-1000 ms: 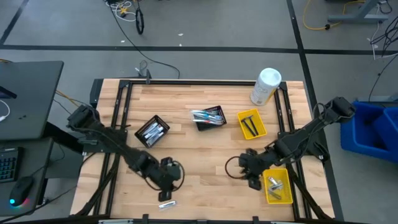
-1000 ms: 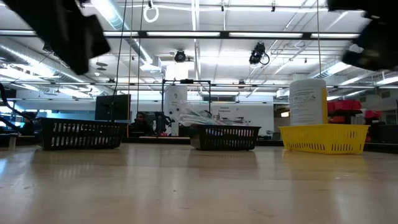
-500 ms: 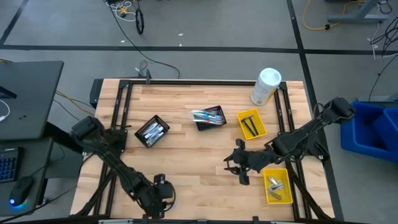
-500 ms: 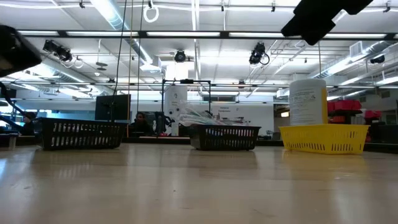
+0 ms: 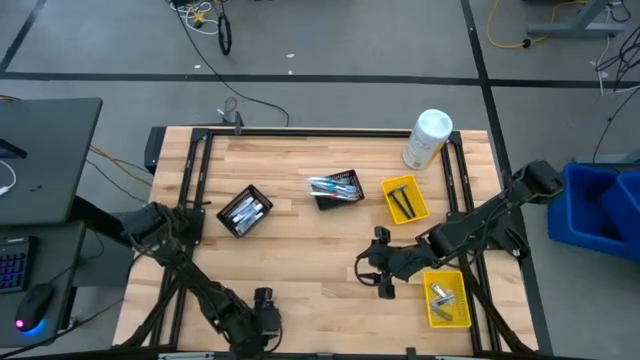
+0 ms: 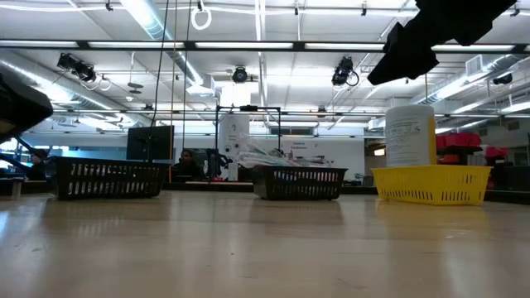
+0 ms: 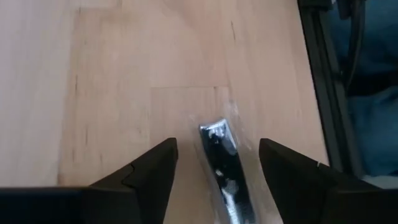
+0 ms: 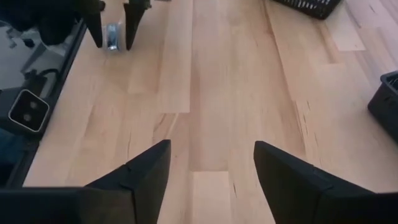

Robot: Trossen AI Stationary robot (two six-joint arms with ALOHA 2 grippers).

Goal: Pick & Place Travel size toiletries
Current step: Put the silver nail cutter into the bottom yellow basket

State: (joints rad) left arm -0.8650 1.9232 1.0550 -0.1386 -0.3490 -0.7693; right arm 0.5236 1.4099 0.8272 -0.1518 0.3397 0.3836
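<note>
Between the left gripper's (image 7: 214,163) spread fingers lies a silvery packet (image 7: 222,167).

The silvery packet (image 7: 221,163) between the left gripper's fingers (image 7: 152,171) is blurred and runs off the frame edge. In the high view that gripper (image 5: 262,318) covers it.

My left arm reaches along the table's left side to its near edge; my left gripper (image 5: 262,318) points down there, fingers (image 7: 149,171) spread wide. My right arm enters from the right, bent at the elbow; my right gripper (image 5: 372,265) hangs above mid-table, fingers (image 8: 146,171) apart and holding nothing.
</note>
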